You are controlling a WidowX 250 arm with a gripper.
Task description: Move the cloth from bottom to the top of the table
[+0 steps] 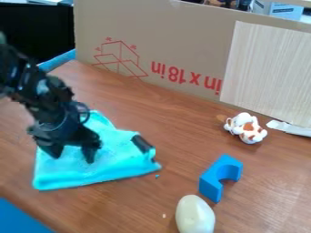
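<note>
The gripper (pixel 74 157) is at the left of the view, over the cloth, its two fingertips apart and pointing down at the fabric. Bright turquoise, the cloth (pixel 115 165) lies spread on the wooden table at the lower left, with a dark patch at its right edge. The gripper covers part of the cloth's upper left area. Whether the fingertips touch the fabric I cannot tell. Nothing is visible between the fingers apart from the cloth beneath them.
A blue arch block (pixel 211 181) stands right of the cloth, with a pale egg-shaped object (pixel 195 215) below it. A white and brown object (pixel 246 128) lies farther right. Behind the table (pixel 173 113) rises a cardboard wall (pixel 164 32).
</note>
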